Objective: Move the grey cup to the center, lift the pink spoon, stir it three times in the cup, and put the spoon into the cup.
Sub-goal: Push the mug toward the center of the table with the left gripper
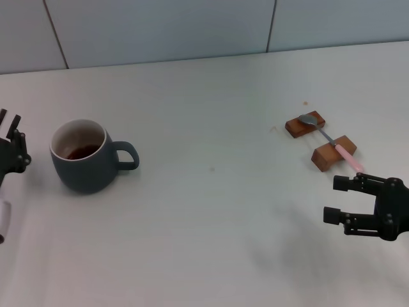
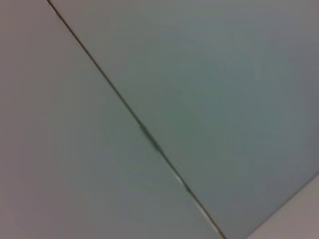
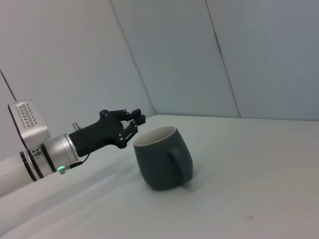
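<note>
The grey cup (image 1: 82, 160) stands upright at the table's left, its handle pointing toward the middle, with brown liquid inside. It also shows in the right wrist view (image 3: 162, 159). My left gripper (image 1: 9, 120) hovers just left of the cup, partly closed and empty; it shows beside the rim in the right wrist view (image 3: 135, 124). The pink spoon (image 1: 332, 143) lies across two brown wooden blocks at the right. My right gripper (image 1: 336, 199) is open and empty, in front of the spoon's pink handle end.
The two wooden blocks (image 1: 305, 125) (image 1: 333, 153) carry the spoon. A grey panelled wall (image 1: 192, 25) runs behind the table; the left wrist view shows only wall panels (image 2: 209, 89). The white table (image 1: 211, 211) lies between cup and spoon.
</note>
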Controlling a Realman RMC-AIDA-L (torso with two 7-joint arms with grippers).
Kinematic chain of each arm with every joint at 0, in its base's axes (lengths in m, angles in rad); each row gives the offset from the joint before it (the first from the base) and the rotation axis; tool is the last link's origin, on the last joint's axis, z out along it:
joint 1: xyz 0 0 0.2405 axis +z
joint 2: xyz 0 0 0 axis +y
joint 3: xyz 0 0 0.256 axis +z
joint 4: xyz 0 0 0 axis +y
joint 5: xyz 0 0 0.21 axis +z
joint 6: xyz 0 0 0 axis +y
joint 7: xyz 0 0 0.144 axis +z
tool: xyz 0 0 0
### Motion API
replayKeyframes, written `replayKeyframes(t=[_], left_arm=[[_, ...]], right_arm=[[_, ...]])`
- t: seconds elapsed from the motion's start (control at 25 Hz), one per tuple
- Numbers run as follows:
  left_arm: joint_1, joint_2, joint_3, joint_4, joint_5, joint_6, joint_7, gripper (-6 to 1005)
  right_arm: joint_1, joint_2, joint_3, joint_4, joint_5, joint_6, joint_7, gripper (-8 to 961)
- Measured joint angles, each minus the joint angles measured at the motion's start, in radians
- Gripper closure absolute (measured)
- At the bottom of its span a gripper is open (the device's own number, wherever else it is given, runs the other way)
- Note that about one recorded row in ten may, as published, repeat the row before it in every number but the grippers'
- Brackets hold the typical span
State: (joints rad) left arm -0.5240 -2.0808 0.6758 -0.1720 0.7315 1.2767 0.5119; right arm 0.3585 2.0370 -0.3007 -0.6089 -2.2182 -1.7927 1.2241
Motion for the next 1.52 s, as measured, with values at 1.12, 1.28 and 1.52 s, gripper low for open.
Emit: replayKeyframes(t=[1.12, 1.28, 1.52], left_arm=[[-0.08, 0.001, -0.205, -0.147, 0.496, -0.096, -0.015, 984], [-0.084, 0.001, -0.3, -0.168, 0.624, -0.116, -0.016, 979], [-0.084, 0.001, -0.434, -0.214, 0.809, -0.158, -0.02, 973]], right_arm=[[0.0, 0.0, 0.0, 0.0, 0.0, 0.0, 0.003, 114], [0.0, 0.0, 0.0, 0.0, 0.0, 0.0, 0.004, 114], [0.0, 0.001, 0.0, 0.0, 0.001, 0.0, 0.005, 114]])
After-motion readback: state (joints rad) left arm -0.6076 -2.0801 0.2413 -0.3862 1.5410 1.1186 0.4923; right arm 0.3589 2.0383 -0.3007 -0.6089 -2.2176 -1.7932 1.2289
